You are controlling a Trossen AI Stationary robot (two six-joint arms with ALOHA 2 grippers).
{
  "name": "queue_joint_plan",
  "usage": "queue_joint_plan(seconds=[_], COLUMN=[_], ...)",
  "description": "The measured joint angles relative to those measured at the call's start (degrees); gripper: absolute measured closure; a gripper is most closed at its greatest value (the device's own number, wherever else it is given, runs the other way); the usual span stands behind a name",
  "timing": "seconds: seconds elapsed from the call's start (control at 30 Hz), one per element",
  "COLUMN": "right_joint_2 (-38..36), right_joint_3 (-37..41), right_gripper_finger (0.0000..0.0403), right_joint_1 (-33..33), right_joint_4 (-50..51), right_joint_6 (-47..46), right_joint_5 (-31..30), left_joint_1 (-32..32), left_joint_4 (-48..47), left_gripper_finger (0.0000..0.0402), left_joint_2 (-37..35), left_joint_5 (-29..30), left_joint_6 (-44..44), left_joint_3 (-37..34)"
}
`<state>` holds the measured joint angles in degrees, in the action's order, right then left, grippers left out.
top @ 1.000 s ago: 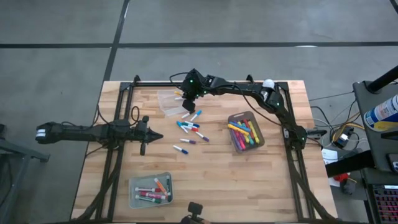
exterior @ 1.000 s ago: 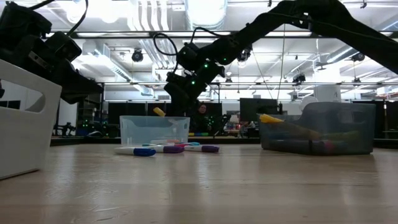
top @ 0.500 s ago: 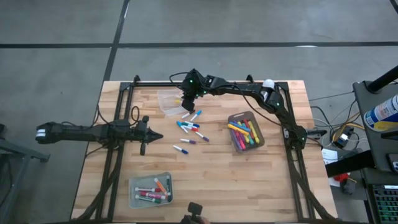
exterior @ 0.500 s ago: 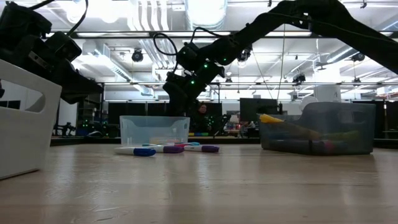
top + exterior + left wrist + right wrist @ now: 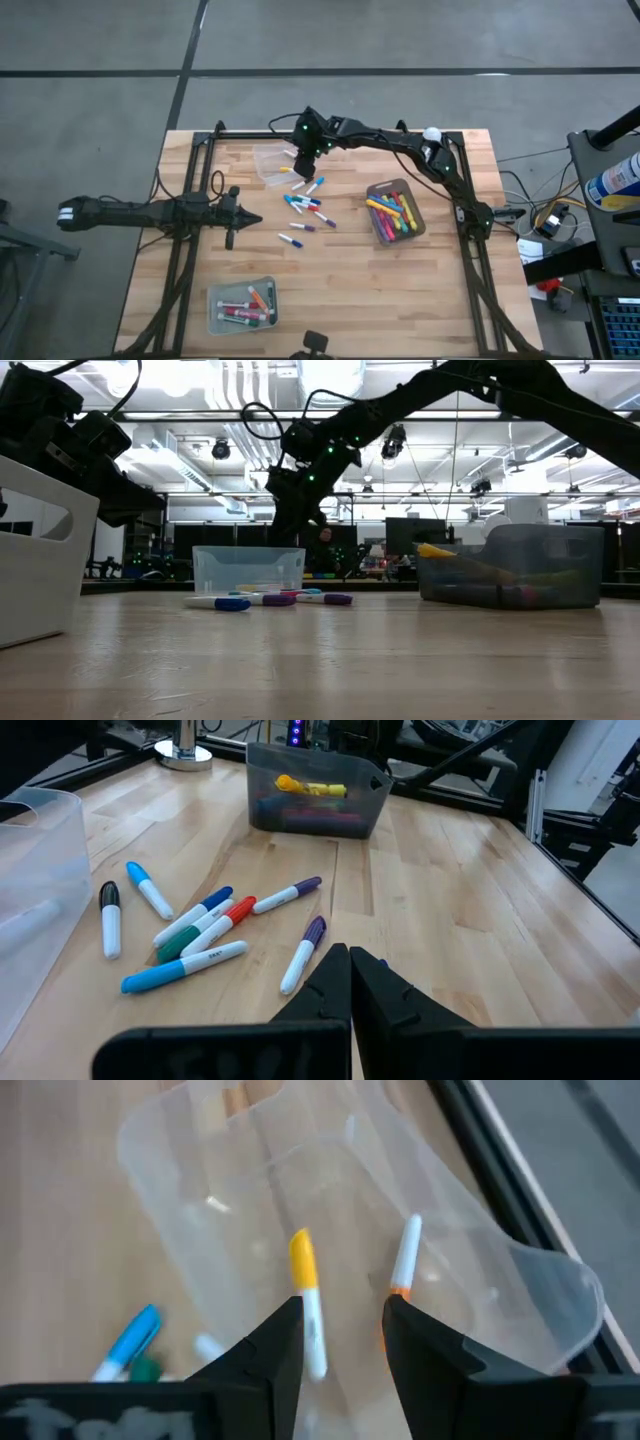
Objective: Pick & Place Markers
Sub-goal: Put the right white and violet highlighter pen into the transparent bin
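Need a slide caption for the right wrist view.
Open right claw above clear bin holding a yellow-capped marker and an orange-capped marker.

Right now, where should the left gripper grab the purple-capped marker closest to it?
Grip the marker mid-barrel on its white body, coming straight down with the fingers set across its length. It lies flat on the table, clear of the other markers, so both long sides look free. The left gripper is shut just short of it and would probably have to open first.
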<state>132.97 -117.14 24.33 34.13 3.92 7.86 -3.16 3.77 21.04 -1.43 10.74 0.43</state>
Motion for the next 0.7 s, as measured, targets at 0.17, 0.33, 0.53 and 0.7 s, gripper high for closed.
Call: queue_joint_plan(seconds=[0.17,0.33,0.53,0.7], right_joint_2=[-0.3,-0.3,-0.2,-0.3], right_joint_3=[-2.4,-1.9,-1.0,-1.1], right_gripper_finger=[0.0286,0.0296,0.0306,0.0316], right_joint_1=[-1.0,-2.5,-5.0,-6.4], right_joint_4=[9.7,17.0,22.4,21.3], right_joint_6=[2.9,5.5,7.6,9.1], right_joint_5=[0.2,0.2,-0.3,-0.4], left_joint_1=[0.0,0.0,0.0,0.0], left_joint_4=[0.0,0.0,0.0,0.0], left_gripper_finger=[0.0401,0.0401,0.0401,0.0401], left_joint_2=[0.0,0.0,0.0,0.0], left_joint_5=[0.0,0.0,0.0,0.0], left_joint_6=[0.0,0.0,0.0,0.0], left_joint_3=[0.0,0.0,0.0,0.0])
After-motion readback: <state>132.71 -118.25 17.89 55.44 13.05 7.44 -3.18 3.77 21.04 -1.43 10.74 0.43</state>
